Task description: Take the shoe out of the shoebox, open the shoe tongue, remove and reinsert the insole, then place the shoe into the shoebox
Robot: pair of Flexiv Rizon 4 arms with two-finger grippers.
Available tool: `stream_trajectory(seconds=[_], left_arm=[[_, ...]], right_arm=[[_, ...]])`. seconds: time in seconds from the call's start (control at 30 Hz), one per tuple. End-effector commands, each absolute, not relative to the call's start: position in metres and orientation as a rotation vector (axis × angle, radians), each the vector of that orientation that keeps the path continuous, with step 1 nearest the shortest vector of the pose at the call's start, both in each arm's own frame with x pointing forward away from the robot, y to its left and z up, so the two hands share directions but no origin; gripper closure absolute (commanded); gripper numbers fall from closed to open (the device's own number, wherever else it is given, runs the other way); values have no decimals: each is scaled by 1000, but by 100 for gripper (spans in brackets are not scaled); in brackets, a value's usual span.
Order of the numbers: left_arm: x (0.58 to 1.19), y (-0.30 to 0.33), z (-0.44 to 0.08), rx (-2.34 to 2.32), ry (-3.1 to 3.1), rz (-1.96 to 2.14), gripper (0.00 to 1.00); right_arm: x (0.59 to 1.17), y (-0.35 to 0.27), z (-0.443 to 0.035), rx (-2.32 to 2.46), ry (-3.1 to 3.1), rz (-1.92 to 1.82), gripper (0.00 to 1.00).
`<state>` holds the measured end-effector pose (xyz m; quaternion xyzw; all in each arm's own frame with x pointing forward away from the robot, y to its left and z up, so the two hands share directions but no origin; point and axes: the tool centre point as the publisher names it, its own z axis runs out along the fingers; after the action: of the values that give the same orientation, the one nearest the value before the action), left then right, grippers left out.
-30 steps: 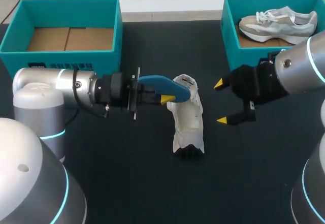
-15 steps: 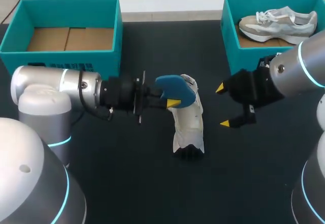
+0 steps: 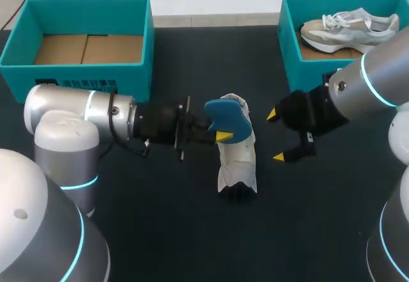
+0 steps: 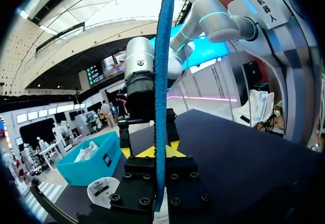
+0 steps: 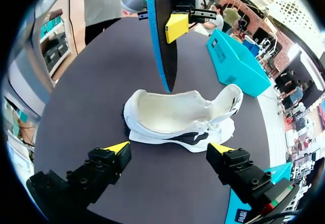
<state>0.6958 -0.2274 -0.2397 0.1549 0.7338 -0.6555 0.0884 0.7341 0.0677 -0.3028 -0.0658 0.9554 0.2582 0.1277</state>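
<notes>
Left gripper (image 3: 221,135): clamps the blue insole (image 3: 227,117) just above the shoe (image 3: 238,164).
Right gripper (image 3: 275,135): wide open, empty, beside the shoe.
Risk: insole may snag and tip the unheld shoe.

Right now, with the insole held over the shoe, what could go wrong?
The left hand grips the insole near its middle, and it may twist or slip going in. The shoe lies unheld on the table, the right hand open beside it, so a push could shove it away.
</notes>
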Motion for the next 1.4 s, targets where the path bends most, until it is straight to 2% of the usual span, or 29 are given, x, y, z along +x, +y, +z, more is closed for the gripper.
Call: stream_trajectory(seconds=[0.03, 0.63, 1.0, 1.4], left_arm=[[696, -235, -248, 463, 2175, -1956, 100], [689, -253, -250, 546, 2210, -1740, 100], [690, -255, -262, 548, 2198, -1747, 100], [692, -253, -278, 560, 2175, -1763, 100]], right_arm=[[736, 69, -308, -193, 2789, 734, 0], [735, 60, -309, -149, 2819, 733, 0], [725, 44, -312, -110, 2828, 734, 0], [710, 59, -316, -7, 2795, 786, 0]])
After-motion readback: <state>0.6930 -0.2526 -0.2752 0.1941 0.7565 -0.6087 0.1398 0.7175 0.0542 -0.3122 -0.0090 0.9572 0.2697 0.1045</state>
